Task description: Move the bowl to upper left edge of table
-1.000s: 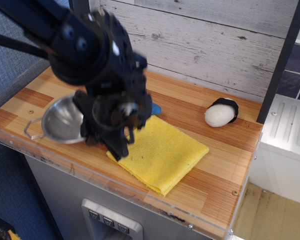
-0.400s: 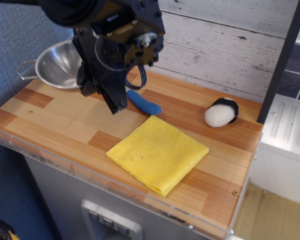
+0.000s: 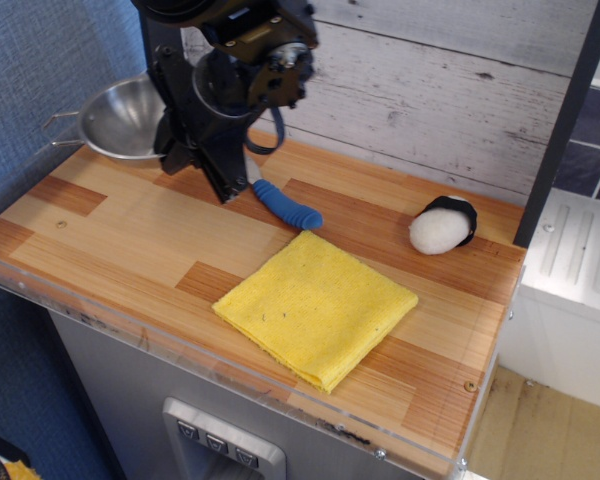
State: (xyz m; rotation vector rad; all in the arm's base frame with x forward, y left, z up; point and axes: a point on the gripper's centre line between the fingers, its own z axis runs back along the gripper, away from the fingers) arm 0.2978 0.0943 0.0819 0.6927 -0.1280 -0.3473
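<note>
The shiny steel bowl [image 3: 118, 115] with wire loop handles is at the far left corner of the wooden table [image 3: 130, 240], tilted slightly, its left handle reaching past the table's left edge. My black gripper [image 3: 195, 165] is at the bowl's right rim and shut on it, and the gripper body hides that side of the bowl. I cannot tell whether the bowl rests on the wood or hangs just above it.
A blue ridged object [image 3: 285, 205] lies just right of the gripper. A folded yellow cloth [image 3: 315, 305] lies mid-table. A white ball-like object with a black cap [image 3: 442, 225] sits at the back right. A plank wall runs behind; a clear acrylic rim lines the front edge.
The gripper carried the bowl from the front left of the table, beside the cloth, up and back to the far left corner. The blue object it was hiding now shows.
</note>
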